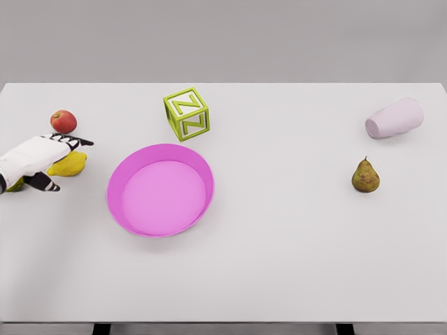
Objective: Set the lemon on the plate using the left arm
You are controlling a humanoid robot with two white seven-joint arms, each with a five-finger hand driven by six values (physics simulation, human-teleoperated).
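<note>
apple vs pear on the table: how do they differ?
The apple is red and round; the pear is brownish-green and tapers to a narrow top. The apple sits far left, just behind the left hand and lemon; the pear stands alone on the right, in front of the toppled pink cup. Both are untouched fruit resting on the table.

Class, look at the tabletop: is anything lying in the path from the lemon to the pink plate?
Nothing visible does. The lemon lies just left of the plate, with only bare table between them. The left hand is already over the lemon. The apple and letter block sit farther back, off that path.
</note>
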